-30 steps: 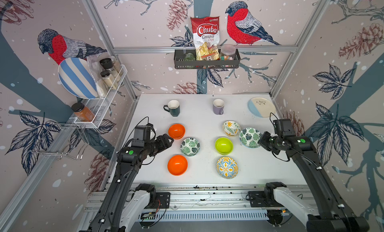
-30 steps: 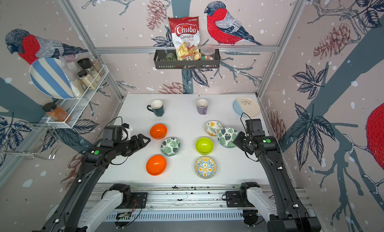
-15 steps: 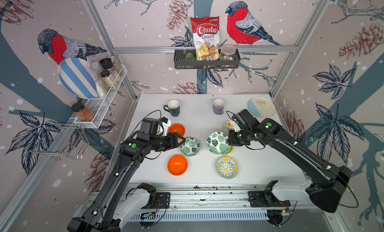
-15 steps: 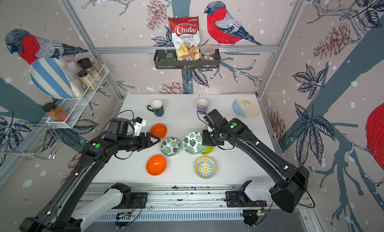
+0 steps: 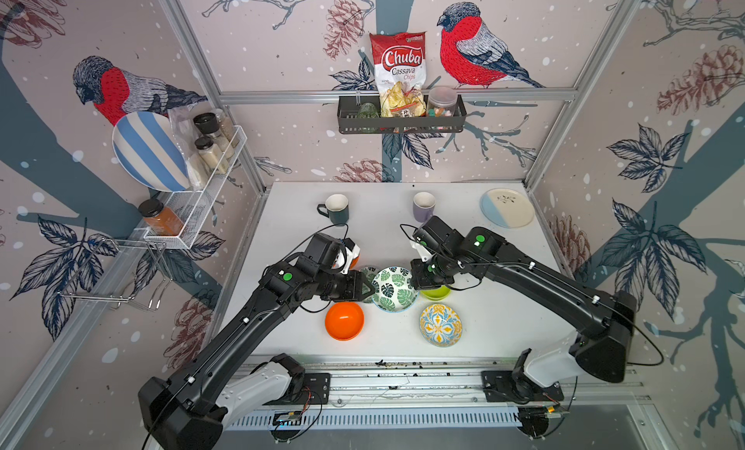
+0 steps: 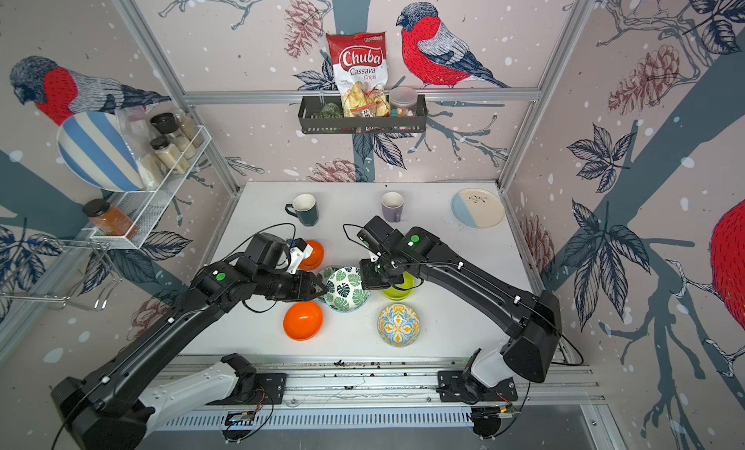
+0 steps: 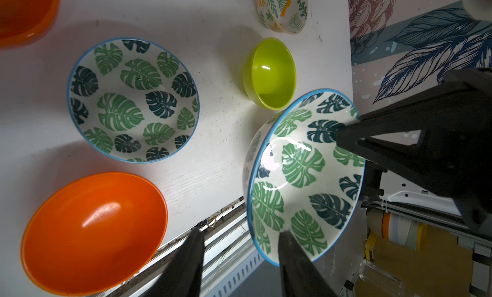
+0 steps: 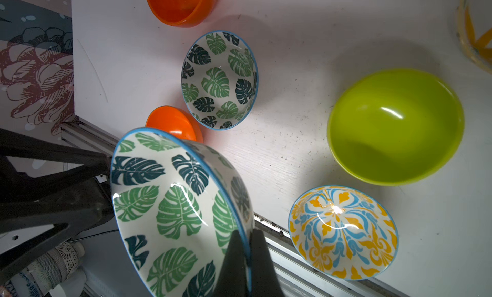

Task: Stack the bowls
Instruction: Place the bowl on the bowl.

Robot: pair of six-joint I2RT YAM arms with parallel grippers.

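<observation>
My right gripper (image 8: pixel 247 231) is shut on the rim of a green-leaf print bowl (image 5: pixel 394 287), holding it tilted above mid-table. My left gripper (image 7: pixel 241 233) is open and straddles the opposite rim, one finger inside the bowl and one outside. The second leaf-print bowl (image 7: pixel 133 100) rests on the table below, mostly hidden in both top views. Around it are the near orange bowl (image 5: pixel 344 321), the far orange bowl (image 6: pixel 314 252), the lime green bowl (image 5: pixel 437 294), the tile-patterned bowl (image 5: pixel 440 324) and the yellow-floral bowl (image 7: pixel 282 9), which the right arm hides from above.
Two mugs (image 5: pixel 336 208) (image 5: pixel 423 204) and a cream-and-blue plate (image 5: pixel 507 207) stand along the back of the table (image 5: pixel 504 307). A wire rack (image 5: pixel 193 202) hangs on the left wall and a black shelf (image 5: pixel 401 123) on the back wall.
The right arm has carried the leaf-print bowl from the right side to the middle. The left gripper has reached in to the bowl's rim and its jaws have narrowed.
</observation>
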